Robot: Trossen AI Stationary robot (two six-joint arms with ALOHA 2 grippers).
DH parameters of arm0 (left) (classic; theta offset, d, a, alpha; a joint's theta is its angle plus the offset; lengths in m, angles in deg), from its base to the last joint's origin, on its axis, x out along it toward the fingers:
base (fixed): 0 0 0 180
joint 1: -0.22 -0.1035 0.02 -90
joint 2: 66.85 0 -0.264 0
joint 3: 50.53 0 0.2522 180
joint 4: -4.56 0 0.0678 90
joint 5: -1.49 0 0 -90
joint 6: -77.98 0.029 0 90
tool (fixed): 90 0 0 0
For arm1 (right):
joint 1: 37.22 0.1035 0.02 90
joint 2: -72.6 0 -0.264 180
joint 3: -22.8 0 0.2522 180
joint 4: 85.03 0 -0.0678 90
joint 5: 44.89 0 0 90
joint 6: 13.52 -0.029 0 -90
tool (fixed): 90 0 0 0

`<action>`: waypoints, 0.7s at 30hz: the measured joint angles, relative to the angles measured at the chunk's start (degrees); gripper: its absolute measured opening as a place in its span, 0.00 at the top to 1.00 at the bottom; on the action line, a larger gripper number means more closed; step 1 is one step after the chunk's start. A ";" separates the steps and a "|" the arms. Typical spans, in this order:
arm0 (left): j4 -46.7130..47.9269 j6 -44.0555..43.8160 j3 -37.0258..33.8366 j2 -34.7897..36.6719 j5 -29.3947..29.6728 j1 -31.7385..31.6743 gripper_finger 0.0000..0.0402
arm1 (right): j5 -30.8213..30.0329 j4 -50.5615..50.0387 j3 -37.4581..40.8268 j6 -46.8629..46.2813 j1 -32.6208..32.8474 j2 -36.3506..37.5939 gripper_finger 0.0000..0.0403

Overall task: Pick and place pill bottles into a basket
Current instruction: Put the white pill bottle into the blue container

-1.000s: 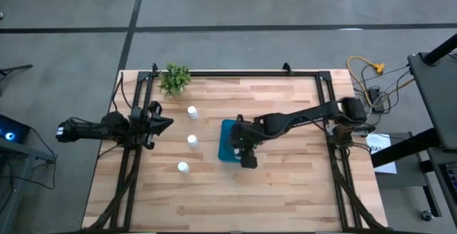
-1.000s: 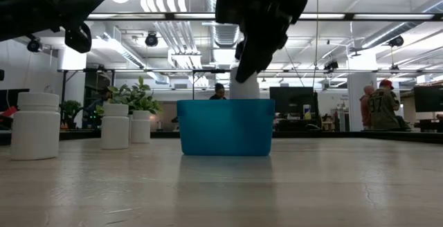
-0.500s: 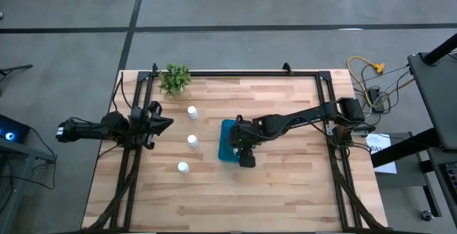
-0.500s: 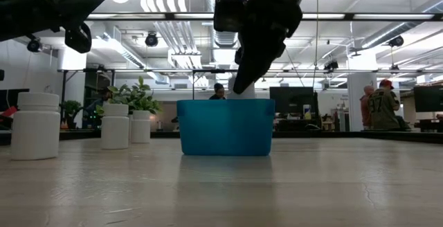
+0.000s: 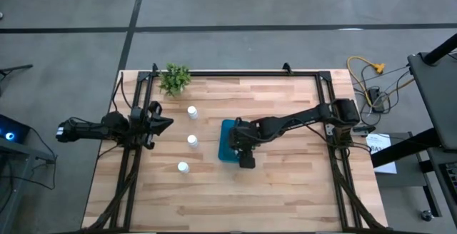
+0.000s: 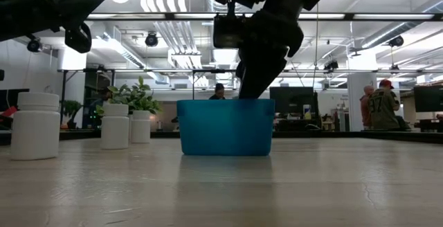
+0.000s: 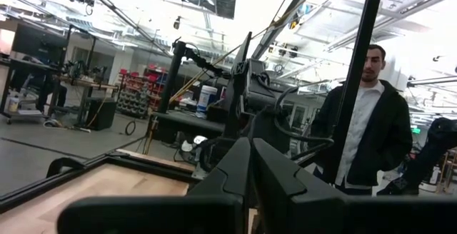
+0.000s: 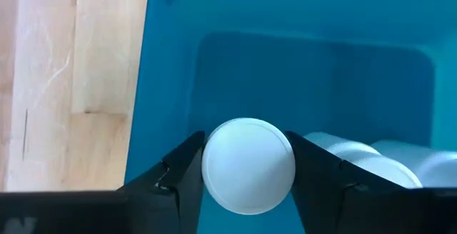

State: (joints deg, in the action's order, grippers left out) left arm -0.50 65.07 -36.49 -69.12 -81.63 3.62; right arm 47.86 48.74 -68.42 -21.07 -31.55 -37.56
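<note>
The teal basket (image 5: 227, 140) stands mid-table; it also shows in the low view (image 6: 225, 127). My right gripper (image 5: 237, 144) reaches down into it, starting to open around a white pill bottle (image 8: 248, 165). Two more bottles (image 8: 341, 153) lie in the basket beside it. Three bottles stand upright on their bases left of the basket (image 5: 192, 111), (image 5: 192, 140), (image 5: 183, 167). My left gripper (image 5: 161, 123) waits shut and empty at the table's left edge, above the table. My right gripper has the bottle between its two fingers (image 8: 180, 175), one on each opposite side at the cap (image 8: 211, 167). The fingers come from above, pointing down. The bottle is upright, cap up, inside the basket; whether its base touches the floor I cannot tell.
A small green plant (image 5: 175, 78) stands at the far left corner. Dark frame rails (image 5: 134, 155) run along the table's left and right sides. People stand in the room beyond the table (image 6: 377, 106).
My right gripper has gone down into the basket with the bottle. The bottle, which showed above the basket's rim in the low view, is now hidden behind the basket's wall. The gripper is starting to open around it.
</note>
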 joint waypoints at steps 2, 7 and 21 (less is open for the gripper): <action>0.06 0.00 0.00 0.00 0.00 0.00 1.00 | 0.06 0.74 0.00 0.21 0.06 -0.35 0.58; -0.04 0.00 -0.01 0.06 0.01 0.00 1.00 | 0.28 0.77 0.09 0.22 0.06 -0.60 0.57; 0.02 0.00 0.00 0.02 0.00 0.00 1.00 | 0.70 0.76 0.23 0.07 0.06 1.26 0.55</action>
State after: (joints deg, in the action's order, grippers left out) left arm -0.49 65.07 -36.49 -69.09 -81.63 3.62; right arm 48.57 49.50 -68.19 -21.01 -31.48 -36.30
